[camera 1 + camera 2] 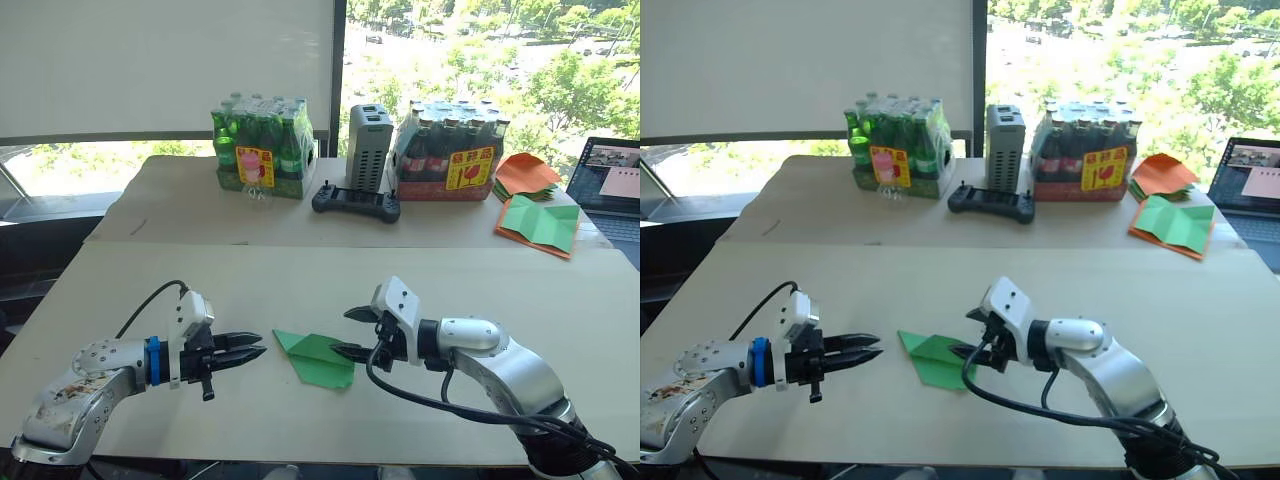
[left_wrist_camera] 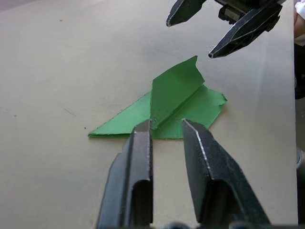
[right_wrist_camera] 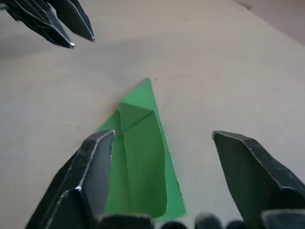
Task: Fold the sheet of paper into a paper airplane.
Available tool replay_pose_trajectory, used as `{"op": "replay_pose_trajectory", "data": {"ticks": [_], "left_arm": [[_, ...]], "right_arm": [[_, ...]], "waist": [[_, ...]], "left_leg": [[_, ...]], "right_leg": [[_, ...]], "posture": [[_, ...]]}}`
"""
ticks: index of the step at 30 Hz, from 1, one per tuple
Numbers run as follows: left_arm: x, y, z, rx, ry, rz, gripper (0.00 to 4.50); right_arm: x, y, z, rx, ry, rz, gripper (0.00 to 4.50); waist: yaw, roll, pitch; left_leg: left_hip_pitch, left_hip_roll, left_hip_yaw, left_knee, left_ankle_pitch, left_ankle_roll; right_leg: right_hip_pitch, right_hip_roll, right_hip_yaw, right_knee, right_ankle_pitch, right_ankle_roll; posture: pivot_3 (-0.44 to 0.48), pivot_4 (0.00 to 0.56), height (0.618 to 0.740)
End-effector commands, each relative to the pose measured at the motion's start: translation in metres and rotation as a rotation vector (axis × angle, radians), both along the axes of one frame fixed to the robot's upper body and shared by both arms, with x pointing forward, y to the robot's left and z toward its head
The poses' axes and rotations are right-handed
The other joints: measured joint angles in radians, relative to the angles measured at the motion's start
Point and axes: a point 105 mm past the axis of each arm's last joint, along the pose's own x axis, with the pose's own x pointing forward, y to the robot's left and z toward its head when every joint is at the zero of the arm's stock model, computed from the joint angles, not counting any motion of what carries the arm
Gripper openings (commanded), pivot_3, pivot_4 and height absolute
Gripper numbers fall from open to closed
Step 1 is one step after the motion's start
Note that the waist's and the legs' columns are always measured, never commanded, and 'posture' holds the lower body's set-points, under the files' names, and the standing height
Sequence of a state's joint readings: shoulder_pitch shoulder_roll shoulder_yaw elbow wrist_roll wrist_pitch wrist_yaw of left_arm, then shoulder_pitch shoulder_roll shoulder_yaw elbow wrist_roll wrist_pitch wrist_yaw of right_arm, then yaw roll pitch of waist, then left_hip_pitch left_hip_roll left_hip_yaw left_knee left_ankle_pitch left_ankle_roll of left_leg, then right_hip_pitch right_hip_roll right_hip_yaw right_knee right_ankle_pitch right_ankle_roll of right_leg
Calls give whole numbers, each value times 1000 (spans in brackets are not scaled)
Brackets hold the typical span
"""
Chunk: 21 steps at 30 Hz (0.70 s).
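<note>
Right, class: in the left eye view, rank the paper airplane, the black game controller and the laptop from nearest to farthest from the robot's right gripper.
1. The paper airplane: on the near table, right at the right gripper, on its left side.
2. The black game controller: on the far table, in the middle, between the two bottle packs.
3. The laptop: at the far right edge.

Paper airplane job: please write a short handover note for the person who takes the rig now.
Left gripper: open, empty, just off the nose of the paper airplane.
Right gripper: open wide, empty, at the plane's tail end.
The plane lies on the near table between both grippers, already a pointed wedge with one flap raised.
Done: main folds.
Left, probably: finishing the wings; I cannot judge how complete it is.
</note>
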State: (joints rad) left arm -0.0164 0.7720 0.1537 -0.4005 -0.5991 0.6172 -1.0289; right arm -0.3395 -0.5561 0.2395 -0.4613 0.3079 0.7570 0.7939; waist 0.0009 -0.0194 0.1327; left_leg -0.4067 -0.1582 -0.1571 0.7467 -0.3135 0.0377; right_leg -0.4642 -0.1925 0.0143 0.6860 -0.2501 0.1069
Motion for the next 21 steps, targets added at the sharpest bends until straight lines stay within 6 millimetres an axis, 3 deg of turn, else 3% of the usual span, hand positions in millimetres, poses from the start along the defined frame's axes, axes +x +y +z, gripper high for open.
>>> {"op": "replay_pose_trajectory", "data": {"ticks": [1,7,9,12,14,19,21], "left_arm": [[-4,-4,10,-19,-31,-11,2518],[-5,-6,8,-1,-39,-14,4490],[-4,-8,8,-1,-40,-15,4490],[-5,-11,8,-7,-43,-26,4500],[-5,-11,9,-5,-43,-29,4500],[-2,-12,11,-16,-43,-29,4500],[-1,-13,11,-20,-42,-31,4500]], "right_arm": [[1,0,-3,-12,-16,26,3699],[5,-5,-13,-22,19,27,3699],[4,-5,-15,-19,30,34,3699],[2,-6,-17,-20,41,43,3067],[0,-6,-18,-15,52,46,2166],[-3,-3,-20,-13,59,57,421],[-4,-3,-21,-15,58,59,65]], "waist": [[1,0,0],[2,0,0],[2,0,0],[3,0,0],[5,0,0],[7,0,0],[8,0,0]], "left_leg": [[0,0,0,0,0,0],[0,0,0,0,0,0],[0,0,0,0,0,0],[0,0,0,0,0,0],[0,0,0,0,0,0],[0,0,0,0,0,0],[0,0,0,0,0,0]], "right_leg": [[0,0,0,0,0,0],[0,0,0,0,0,0],[0,0,0,0,0,0],[0,0,0,0,0,0],[0,0,0,0,0,0],[0,0,0,0,0,0],[0,0,0,0,0,0]], "posture": [[0,150,675],[0,150,675],[0,150,675],[0,150,675],[0,150,675],[0,150,675],[0,150,675]]}}
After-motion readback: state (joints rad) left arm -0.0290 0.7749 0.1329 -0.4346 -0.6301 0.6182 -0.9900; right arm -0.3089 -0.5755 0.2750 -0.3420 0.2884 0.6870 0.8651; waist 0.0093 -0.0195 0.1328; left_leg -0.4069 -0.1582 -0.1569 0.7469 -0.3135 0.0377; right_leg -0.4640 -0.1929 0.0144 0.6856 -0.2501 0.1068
